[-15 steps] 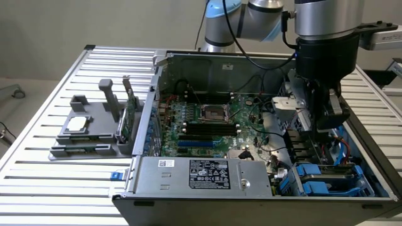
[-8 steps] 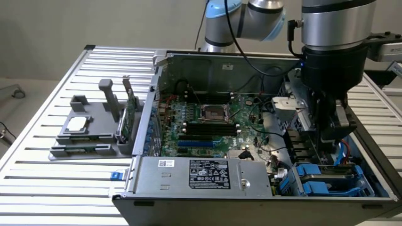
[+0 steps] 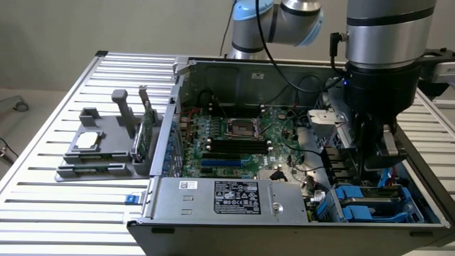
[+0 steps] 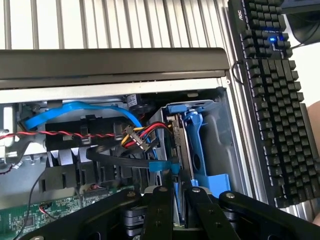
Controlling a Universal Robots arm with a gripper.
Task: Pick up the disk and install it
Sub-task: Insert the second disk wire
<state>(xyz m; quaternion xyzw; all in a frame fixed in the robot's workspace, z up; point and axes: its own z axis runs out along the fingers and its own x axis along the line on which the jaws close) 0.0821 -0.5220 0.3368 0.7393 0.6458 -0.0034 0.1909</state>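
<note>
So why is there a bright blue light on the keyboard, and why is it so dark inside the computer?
Wrist view: a small blue light glows on the black keyboard, a bit smeared by glare. Exterior view: the open grey metal computer case has high walls and the big silver robot arm above it, so its lower corner sits in shadow, while the slatted metal table is evenly lit.

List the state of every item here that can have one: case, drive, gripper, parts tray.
Open-sided grey metal computer case: side panel off, motherboard exposed.
Silver-grey disk in its blue plastic carrier frame: on edge, held in the drive bay.
Black two-finger gripper: nearly shut, off the disk, beside the bay.
Grey plastic parts tray: holds a small square silver chip and an upright green circuit card.
</note>
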